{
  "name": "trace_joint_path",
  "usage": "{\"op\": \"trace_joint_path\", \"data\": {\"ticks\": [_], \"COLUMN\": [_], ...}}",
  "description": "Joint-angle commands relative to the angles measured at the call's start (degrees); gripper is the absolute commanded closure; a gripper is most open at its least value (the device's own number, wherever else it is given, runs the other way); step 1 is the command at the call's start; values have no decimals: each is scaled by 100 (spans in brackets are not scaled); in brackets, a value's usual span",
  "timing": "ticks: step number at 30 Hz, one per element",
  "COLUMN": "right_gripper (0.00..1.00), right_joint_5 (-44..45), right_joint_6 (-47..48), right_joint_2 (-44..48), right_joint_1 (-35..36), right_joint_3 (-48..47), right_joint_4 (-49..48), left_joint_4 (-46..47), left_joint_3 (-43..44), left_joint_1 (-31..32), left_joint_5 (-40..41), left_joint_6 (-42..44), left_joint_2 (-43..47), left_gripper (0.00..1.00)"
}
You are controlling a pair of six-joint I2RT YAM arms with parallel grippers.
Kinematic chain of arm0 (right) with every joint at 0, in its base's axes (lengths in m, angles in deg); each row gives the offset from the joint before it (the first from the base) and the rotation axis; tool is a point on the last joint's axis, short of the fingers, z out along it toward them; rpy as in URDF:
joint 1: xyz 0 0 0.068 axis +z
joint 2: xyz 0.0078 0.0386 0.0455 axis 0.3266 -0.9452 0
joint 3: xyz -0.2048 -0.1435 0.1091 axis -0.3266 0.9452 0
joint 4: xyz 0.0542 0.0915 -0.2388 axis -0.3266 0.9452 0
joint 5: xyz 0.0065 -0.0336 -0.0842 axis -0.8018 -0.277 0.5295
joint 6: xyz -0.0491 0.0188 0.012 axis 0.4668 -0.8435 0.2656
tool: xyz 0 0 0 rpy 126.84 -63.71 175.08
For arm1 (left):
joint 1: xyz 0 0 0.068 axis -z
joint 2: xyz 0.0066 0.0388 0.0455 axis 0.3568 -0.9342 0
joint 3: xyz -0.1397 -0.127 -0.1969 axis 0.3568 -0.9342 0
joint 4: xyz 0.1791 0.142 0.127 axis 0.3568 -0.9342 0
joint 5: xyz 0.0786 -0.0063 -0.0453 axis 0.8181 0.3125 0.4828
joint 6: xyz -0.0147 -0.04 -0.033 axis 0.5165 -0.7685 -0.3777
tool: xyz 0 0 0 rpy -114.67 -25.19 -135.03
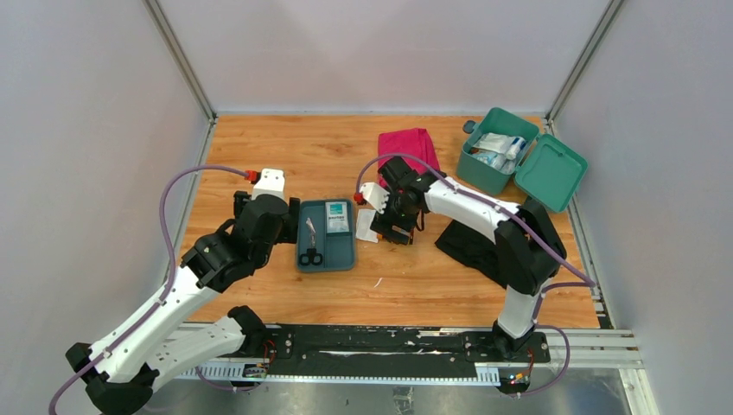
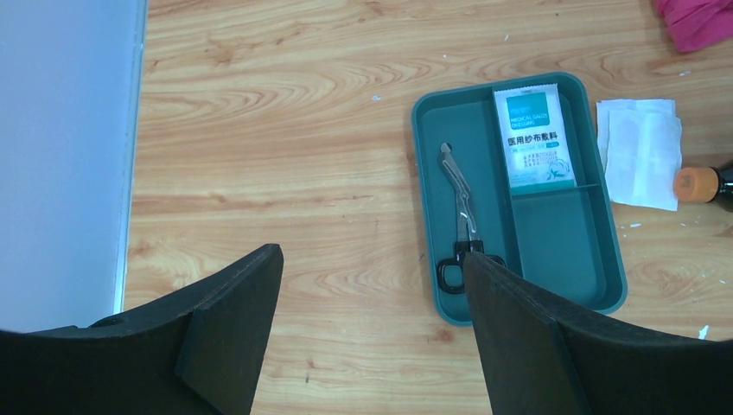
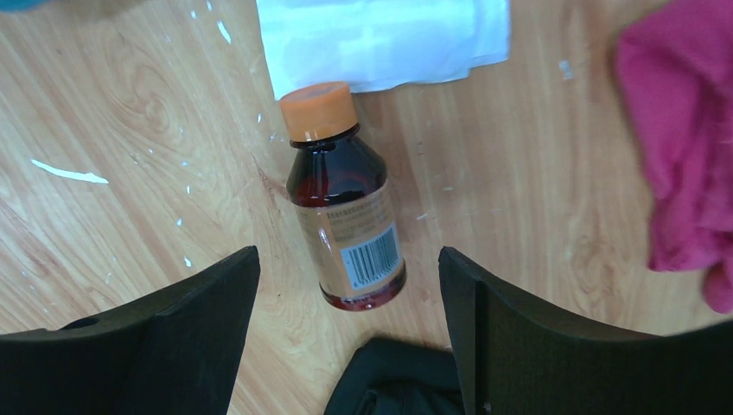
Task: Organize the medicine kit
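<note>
While both arms reach over the bench, the left tool stands wide apart, gripping nothing, near the tray. Tray: scissors in the left compartment, gauze packet in the far right one. Right tool also gapes, astride a brown bottle lying flat, jaws clear of it; white pad at its orange cap. Farther: black cloth, pink cloth. Kit at the far right corner, lid open, packets inside.

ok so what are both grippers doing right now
left gripper: open, empty
right gripper: open, above the brown bottle lying flat, not gripping it
</note>
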State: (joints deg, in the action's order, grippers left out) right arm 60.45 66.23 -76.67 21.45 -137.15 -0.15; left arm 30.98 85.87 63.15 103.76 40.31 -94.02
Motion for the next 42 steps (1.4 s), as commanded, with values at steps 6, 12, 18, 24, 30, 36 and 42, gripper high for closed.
{"op": "trace_joint_path", "data": {"ticks": [6,12,18,24,30,36,42], "right_gripper": [22,30,36,50,66,81,85], "right_joint_5": [184,70,67,-62,-225,-1172,-914], "right_joint_6": [367,348,311,240,-44,-1142,-2836], "right_joint_2": [-565,-892,-1090,-1118,-504,534,1447], "right_joint_1": [-17,-97,-152,-232,-344,-1101,-2434], "right_joint_3": [-265,-375,-366,-292,-198,-255,-372], "right_joint_4": [388,361,357,335,266,-162,-992], "left_joint_4": [-15,-15,-15,-14,-13,-15,-10], "left_joint_3": [-47,-47,-56,-55,-50,-54,-56], "left_joint_1": [39,39,39,39,39,39,39], "left_joint_5": [140,139,138,130,130,132,130], "left_joint_6": [-54,-50,-50,-42,-42,-50,-58], "left_joint_2": [76,95,102,103,77,88,86], "left_gripper": [18,18,18,18,18,18,18]}}
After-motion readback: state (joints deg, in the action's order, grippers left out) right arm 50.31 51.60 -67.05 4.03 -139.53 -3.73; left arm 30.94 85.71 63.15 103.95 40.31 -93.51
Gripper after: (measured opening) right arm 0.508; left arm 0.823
